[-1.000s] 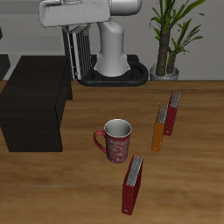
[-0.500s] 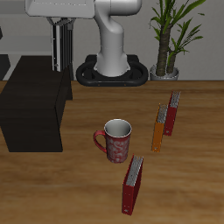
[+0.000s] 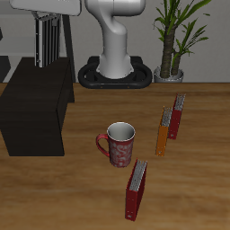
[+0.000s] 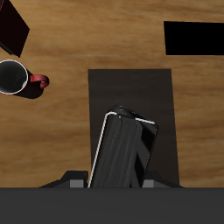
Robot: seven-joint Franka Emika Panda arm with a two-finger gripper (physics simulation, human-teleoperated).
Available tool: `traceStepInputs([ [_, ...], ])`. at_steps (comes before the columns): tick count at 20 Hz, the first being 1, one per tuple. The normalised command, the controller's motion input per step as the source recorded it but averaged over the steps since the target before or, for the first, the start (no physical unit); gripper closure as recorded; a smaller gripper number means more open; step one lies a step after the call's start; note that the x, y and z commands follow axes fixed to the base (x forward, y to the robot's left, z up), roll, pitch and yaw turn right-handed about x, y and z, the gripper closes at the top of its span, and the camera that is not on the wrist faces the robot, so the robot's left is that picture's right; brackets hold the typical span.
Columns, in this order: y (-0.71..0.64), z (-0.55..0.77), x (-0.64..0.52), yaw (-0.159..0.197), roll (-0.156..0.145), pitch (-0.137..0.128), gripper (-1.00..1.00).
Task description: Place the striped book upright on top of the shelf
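Observation:
My gripper is shut on the striped book, which hangs upright from the fingers in the air, above the back part of the black shelf. The book's lower edge is clear of the shelf top, not touching it. In the wrist view the striped book sits between my fingers, with the shelf's dark top directly beneath it.
A red mug stands mid-table. An orange book and a red book stand beside it, and another red book stands near the front edge. The robot base and a potted plant are at the back.
My gripper has carried the striped book sideways from near the robot base to above the shelf. Nothing on the table has moved.

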Motion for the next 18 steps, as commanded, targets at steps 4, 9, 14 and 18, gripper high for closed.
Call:
traceStepInputs([
  [4, -0.31, 0.03, 0.03, -0.070, 0.035, 0.047, 1.00],
  [9, -0.22, -0.02, 0.04, -0.033, 0.077, 0.052, 1.00],
  [14, -0.09, -0.16, 0.08, -0.002, 0.024, 0.024, 1.00],
  [18, -0.04, -0.20, 0.10, -0.017, 0.007, 0.031, 1.00],
])
